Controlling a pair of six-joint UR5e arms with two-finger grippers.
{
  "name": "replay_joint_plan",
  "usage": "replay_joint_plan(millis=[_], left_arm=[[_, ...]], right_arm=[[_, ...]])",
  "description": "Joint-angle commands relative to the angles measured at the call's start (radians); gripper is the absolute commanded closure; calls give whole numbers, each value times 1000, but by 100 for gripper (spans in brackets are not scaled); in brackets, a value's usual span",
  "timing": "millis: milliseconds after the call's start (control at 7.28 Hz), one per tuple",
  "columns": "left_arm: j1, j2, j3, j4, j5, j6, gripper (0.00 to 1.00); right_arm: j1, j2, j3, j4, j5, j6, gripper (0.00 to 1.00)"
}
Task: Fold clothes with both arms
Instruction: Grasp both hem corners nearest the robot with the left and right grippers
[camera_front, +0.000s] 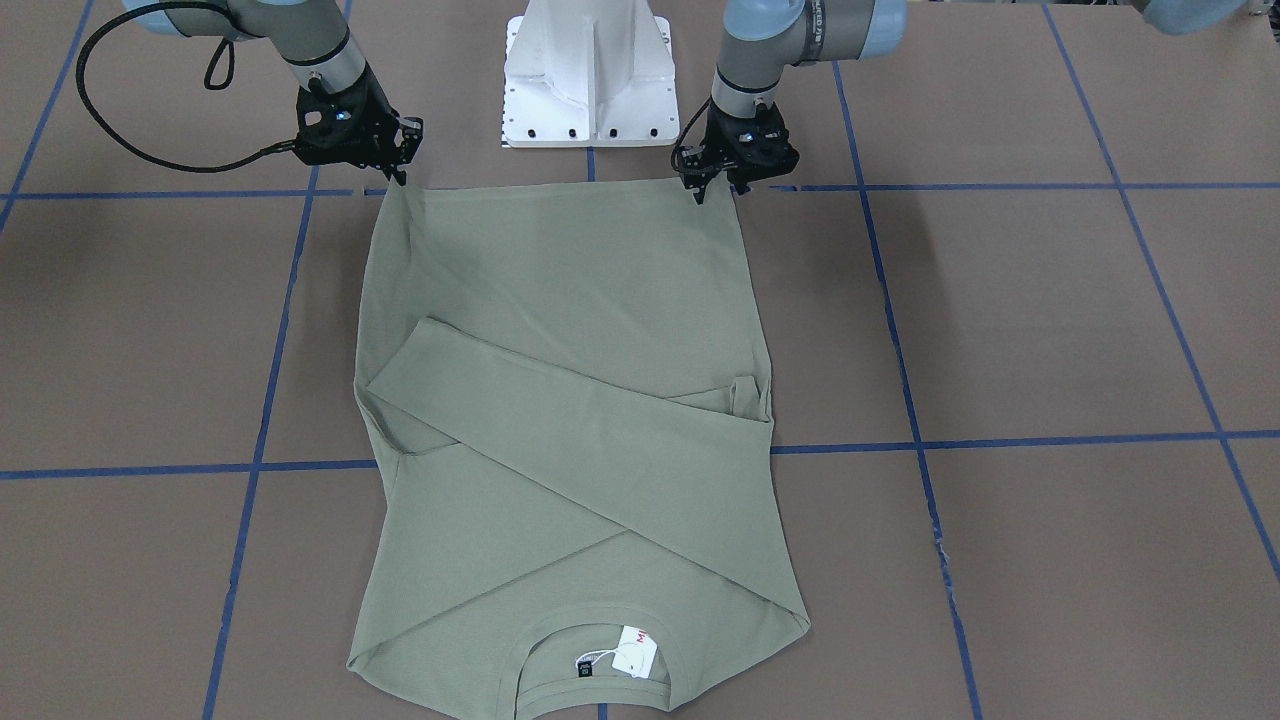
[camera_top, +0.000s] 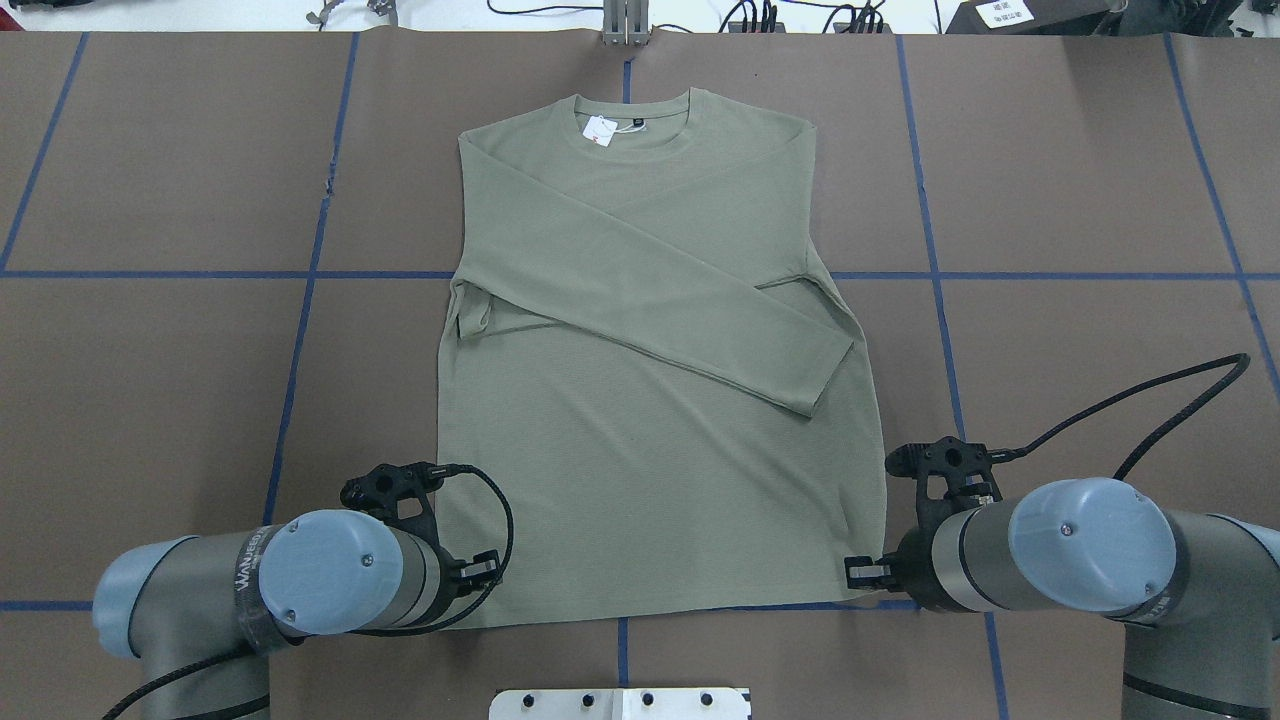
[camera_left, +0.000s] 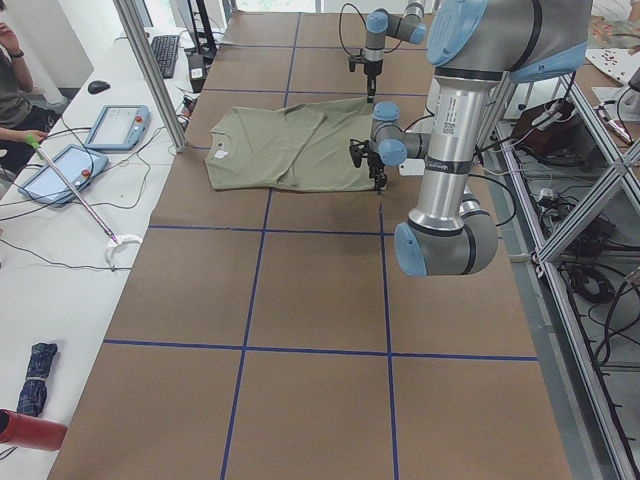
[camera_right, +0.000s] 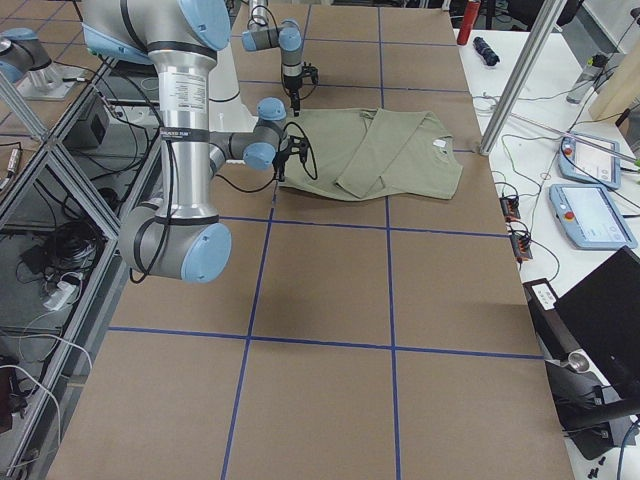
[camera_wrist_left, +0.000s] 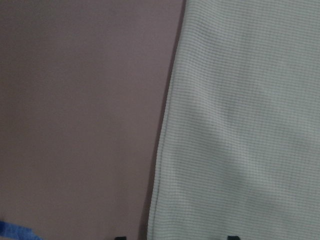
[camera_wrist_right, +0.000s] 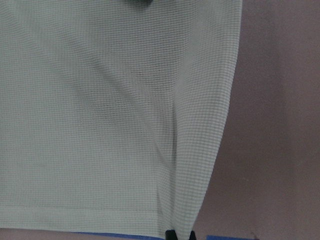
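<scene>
Brown paper crossed by blue tape lines (camera_front: 1000, 440) covers the table (camera_front: 1080, 320). One olive long-sleeved shirt (camera_top: 650, 480) lies flat in front of the white pedestal base (camera_front: 588, 80), hem nearest the base, collar farthest from it, its two sleeves crossed over the chest. One white hang tag (camera_front: 634, 652) and one black label (camera_front: 584, 666) sit inside the collar. Two arms bend down, one to each hem corner either side of the base. The right gripper (camera_front: 400, 176) pinches its corner, fingertips together, cloth raised to a small peak. The left gripper (camera_front: 718, 190) has its jaws apart, straddling the shirt's side edge.
</scene>
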Motion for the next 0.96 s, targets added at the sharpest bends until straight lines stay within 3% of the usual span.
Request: replay_joint_plan(millis=[0,275,549,686,824], left_arm=[[5,2,0,5,0,-3,32],[6,2,-1,11,0,-27,38],[9,-3,-6,31,0,-44,82],[11,-3,-8,33,0,-44,98],[11,-4,-11,33,0,-44,100]], right_arm=[[0,0,0,0,0,0,100],[2,0,1,0,2,0,100],[3,0,0,0,2,0,100],[3,0,0,0,2,0,100],[5,0,1,0,2,0,100]])
